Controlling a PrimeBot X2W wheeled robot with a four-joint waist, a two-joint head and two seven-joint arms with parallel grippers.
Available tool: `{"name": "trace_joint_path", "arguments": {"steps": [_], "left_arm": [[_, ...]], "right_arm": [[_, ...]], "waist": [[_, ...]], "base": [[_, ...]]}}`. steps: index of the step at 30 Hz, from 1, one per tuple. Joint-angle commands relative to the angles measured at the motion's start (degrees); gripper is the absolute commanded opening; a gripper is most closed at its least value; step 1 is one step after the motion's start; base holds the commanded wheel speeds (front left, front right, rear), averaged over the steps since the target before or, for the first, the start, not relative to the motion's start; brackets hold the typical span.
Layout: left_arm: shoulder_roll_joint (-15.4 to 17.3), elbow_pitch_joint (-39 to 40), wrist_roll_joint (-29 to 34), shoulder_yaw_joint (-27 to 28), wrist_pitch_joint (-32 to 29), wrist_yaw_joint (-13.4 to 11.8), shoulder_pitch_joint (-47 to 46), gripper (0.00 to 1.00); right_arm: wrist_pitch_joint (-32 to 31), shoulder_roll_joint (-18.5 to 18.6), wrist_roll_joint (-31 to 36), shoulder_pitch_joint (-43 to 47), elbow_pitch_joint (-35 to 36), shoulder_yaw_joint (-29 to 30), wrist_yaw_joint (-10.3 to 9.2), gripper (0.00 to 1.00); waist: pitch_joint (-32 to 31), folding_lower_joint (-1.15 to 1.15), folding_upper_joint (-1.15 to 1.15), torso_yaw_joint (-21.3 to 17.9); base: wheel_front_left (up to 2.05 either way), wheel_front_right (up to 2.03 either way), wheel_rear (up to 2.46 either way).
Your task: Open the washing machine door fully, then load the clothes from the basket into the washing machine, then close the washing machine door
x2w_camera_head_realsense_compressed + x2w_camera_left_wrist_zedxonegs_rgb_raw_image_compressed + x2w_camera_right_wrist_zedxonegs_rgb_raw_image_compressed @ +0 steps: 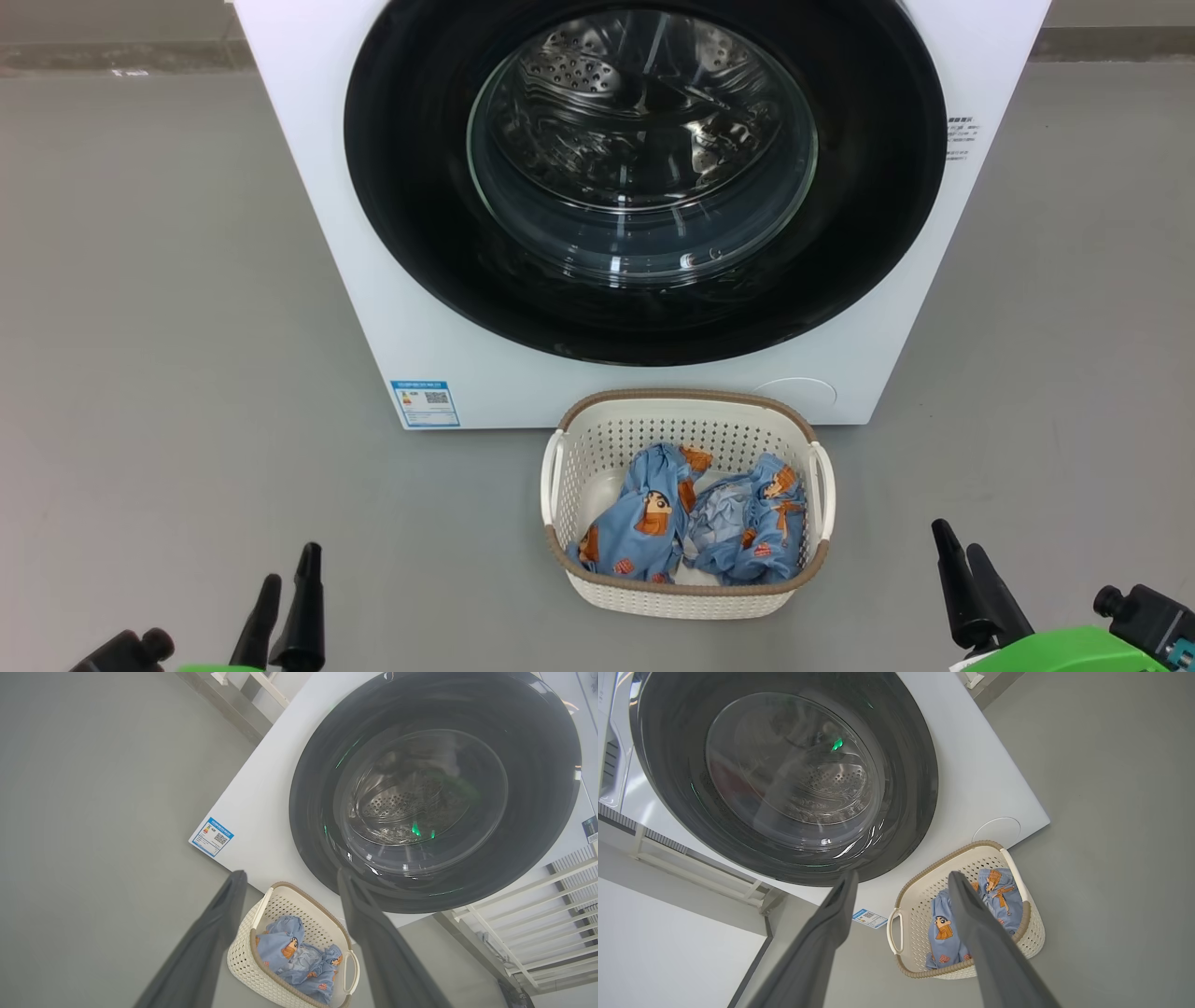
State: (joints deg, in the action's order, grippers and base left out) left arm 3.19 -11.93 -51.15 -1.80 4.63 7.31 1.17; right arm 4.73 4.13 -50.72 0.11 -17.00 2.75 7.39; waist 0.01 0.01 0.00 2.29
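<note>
- Left gripper (288, 567): fingers spread wide, nothing between them and nothing touched. It hangs to the left of the basket, on the robot's side of it, well apart.
- Right gripper (957, 541): likewise parted and empty, touching nothing. It hangs to the right of the basket, near but clear of it.
- Basket (686, 397): cream perforated plastic with a brown rim and two white side handles, standing upright on the grey floor (140, 327) between the two grippers.
- Clothes (644, 523): two crumpled light-blue printed garments, both inside the basket, side by side and touching.
- Washing machine (420, 345): white front-loader directly behind the basket, almost touching its far rim.
- Blue label sticker (425, 403): on the machine's front, behind and left of the basket.
- Washing machine door (411, 187): glossy black ring around clear glass, above and behind the basket. It sits shut and flush, with the steel drum (635, 121) showing through.
- Step in hand, as judged: opening the door, with nothing loaded yet.
- Handling advice:
  - No handle or catch can be made out, so find the door's free edge before committing.
  - Hook one finger behind that edge and swing it along the hinge arc rather than pulling straight out.
  - Pass above the basket so it is not knocked.
  - Carry the door fully back, leaving the way from basket to drum unobstructed.
</note>
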Motion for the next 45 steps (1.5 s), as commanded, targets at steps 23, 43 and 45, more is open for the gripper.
{"name": "trace_joint_path", "arguments": {"steps": [23, 43, 45], "left_arm": [[2.2, 3.3, 15.1, -0.9, 4.2, 0.1, -0.4, 1.00], [3.0, 4.8, 28.6, -2.1, 7.8, 0.2, 0.3, 1.00], [3.1, 4.9, 29.9, -2.2, 8.1, 0.2, 0.4, 1.00]], "right_arm": [[4.2, 1.3, 15.4, 0.8, 2.7, -1.3, 0.07, 1.00], [7.7, 1.6, 29.1, 1.9, 3.9, -1.3, 0.09, 1.00], [8.0, 1.6, 30.4, 2.0, 4.0, -1.2, 0.09, 1.00]], "waist": [[0.3, -0.01, 0.00, 0.5], [0.2, -0.01, 0.00, 0.9], [0.2, -0.01, 0.00, 0.9]], "base": [[0.00, 0.00, 0.00], [0.00, 0.00, 0.00], [0.00, 0.00, 0.00]]}}
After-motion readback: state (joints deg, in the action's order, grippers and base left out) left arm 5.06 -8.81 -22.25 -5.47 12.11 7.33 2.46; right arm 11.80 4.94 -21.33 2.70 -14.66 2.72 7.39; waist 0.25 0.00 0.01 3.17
